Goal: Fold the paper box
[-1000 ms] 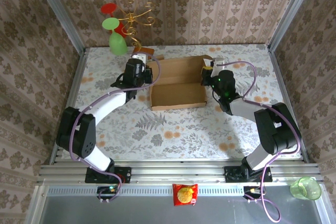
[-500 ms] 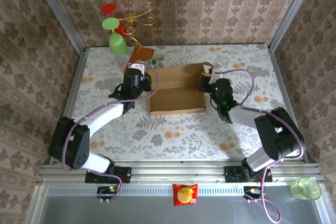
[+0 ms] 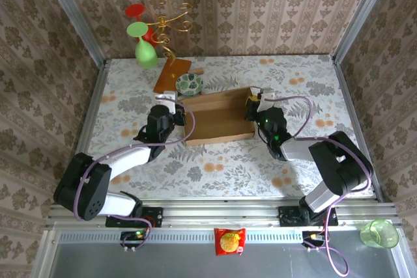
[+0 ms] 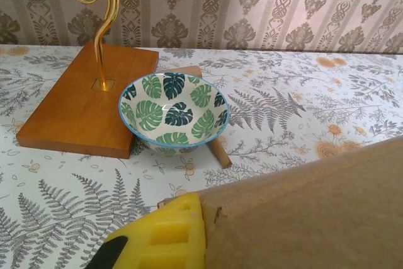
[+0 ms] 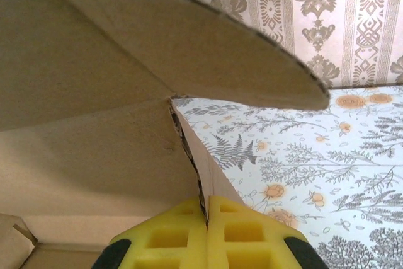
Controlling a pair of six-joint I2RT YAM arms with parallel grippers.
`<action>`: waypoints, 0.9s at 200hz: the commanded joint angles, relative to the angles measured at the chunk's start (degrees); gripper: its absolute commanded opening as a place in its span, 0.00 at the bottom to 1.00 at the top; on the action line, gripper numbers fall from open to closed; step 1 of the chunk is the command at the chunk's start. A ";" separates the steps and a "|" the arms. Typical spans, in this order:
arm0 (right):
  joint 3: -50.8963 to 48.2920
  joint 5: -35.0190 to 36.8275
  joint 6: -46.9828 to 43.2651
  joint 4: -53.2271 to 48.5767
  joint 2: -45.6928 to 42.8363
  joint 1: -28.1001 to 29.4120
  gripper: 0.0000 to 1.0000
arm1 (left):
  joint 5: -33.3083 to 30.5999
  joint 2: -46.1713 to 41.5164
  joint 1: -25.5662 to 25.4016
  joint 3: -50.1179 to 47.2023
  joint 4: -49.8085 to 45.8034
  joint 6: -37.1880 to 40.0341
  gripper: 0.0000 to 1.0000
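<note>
Already done: paper box [image 3: 218, 122] walls partly raised.
Left jaws: clamped shut on its left wall.
Right jaws: clamped shut on its right wall.
You have left: flaps, closing, likely.

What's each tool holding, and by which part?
Both hold the paper box: left tool on its left end wall, right tool pinching its right end wall.

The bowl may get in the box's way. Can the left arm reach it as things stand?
Probably, but not freely. The bowl sits just beyond the left hand with nothing between them, yet that hand is shut on the left wall of the box and would have to let go first.
</note>
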 commanded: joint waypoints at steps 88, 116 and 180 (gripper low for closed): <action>-7.76 4.14 7.62 5.82 3.87 1.38 0.15 | -2.36 9.24 -6.44 -11.77 29.65 1.64 0.00; -9.28 5.99 12.19 -4.73 -3.98 1.46 0.34 | -5.28 11.65 -7.55 -13.45 31.11 1.86 0.00; -10.08 3.91 26.97 -41.44 -34.38 2.43 0.59 | -12.39 18.93 -12.42 -14.61 36.23 3.09 0.00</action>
